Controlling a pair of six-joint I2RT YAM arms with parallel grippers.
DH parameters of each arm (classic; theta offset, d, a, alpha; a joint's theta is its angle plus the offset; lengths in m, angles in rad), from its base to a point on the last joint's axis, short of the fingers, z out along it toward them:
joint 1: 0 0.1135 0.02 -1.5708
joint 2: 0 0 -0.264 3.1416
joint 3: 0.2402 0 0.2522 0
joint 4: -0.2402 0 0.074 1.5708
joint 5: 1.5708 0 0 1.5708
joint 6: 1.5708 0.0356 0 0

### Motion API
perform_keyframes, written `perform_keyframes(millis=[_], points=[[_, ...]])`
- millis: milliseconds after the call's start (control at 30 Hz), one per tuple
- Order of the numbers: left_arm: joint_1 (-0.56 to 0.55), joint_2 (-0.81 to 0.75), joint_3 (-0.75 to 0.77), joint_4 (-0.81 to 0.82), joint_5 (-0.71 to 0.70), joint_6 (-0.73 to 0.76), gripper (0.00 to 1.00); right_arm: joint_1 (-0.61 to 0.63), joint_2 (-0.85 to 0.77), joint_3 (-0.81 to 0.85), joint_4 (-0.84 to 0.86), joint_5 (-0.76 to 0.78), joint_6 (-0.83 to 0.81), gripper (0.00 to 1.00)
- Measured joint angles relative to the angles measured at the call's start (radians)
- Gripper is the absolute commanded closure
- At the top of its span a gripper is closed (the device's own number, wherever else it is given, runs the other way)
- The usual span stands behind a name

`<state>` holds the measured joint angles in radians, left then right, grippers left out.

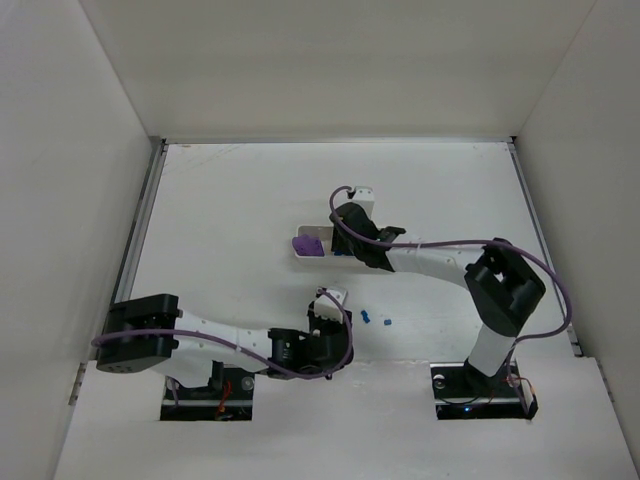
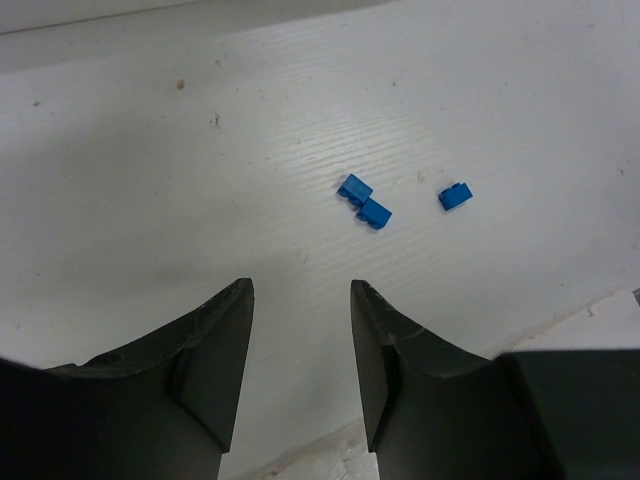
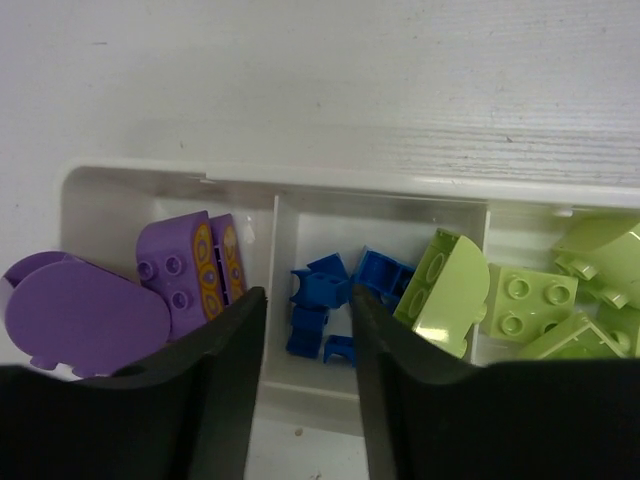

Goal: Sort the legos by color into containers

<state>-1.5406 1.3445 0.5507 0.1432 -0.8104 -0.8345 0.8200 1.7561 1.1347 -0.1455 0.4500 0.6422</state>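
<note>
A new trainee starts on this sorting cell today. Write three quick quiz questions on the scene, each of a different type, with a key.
1. True or false: all the blue bricks are already in the tray.
2. Multiple choice: in the right wrist view, which colour lies in the tray's left compartment? A purple, B blue, C yellow-green.
3. Fill in: the ___ gripper hovers over the tray.
Key:
1. False. Three blue bricks lie loose on the table, ahead of the open left gripper.
2. A, the purple pieces.
3. Right. The right gripper is open above the middle compartment.
</note>
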Motion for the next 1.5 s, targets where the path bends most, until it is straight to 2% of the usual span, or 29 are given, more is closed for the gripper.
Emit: perform_keyframes(millis=[233,400,1000,1167,1333,1500], points=[[0.025,-0.028,-0.003,-0.002,-0.007,-0.018,0.59,0.0,-0.016,-0.019,0.015,0.0,-0.003,0.6],[0.038,-0.058,-0.008,-0.002,-0.01,-0.02,0.58,-0.015,-0.016,-0.037,0.019,0.0,0.0,0.63],[0.039,-0.05,-0.008,-0.001,-0.002,-0.02,0.57,-0.1,-0.195,-0.192,0.028,0.055,0.009,0.61],[0.045,-0.047,-0.008,0.0,-0.001,-0.019,0.56,-0.099,-0.196,-0.195,0.026,0.055,-0.003,0.67],[0.055,-0.004,0.001,0.003,0.011,-0.006,0.56,-0.099,-0.189,-0.194,0.026,0.055,-0.015,0.68],[0.057,0.006,0.002,0.013,0.018,0.002,0.56,-0.099,-0.101,-0.154,0.018,0.055,-0.037,0.68]])
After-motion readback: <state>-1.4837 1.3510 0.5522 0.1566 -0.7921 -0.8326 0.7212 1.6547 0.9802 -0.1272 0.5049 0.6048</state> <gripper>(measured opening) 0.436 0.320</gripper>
